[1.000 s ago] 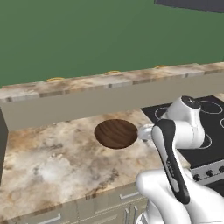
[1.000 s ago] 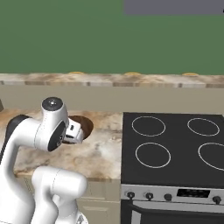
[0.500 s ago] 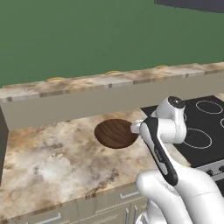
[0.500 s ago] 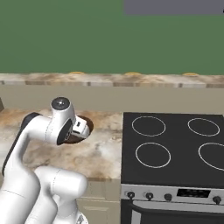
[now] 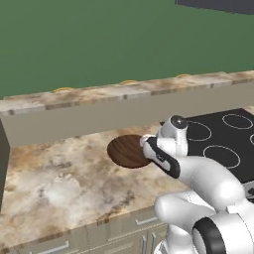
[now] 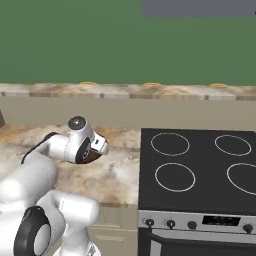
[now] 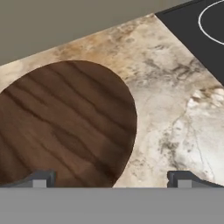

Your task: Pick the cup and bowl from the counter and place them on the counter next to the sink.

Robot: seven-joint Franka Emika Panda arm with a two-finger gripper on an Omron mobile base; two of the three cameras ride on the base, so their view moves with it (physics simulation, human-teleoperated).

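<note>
With the gripper fully open and empty above the bowl (on the counter, at 9 o'clock of the stovetop), one fingertip over wood and one over stone risks glancing off the rim and skidding the shallow bowl.

The bowl sits on the counter, middle of the left base view. The stove lies to its right (the claw hangs over the bowl's right edge).
</note>
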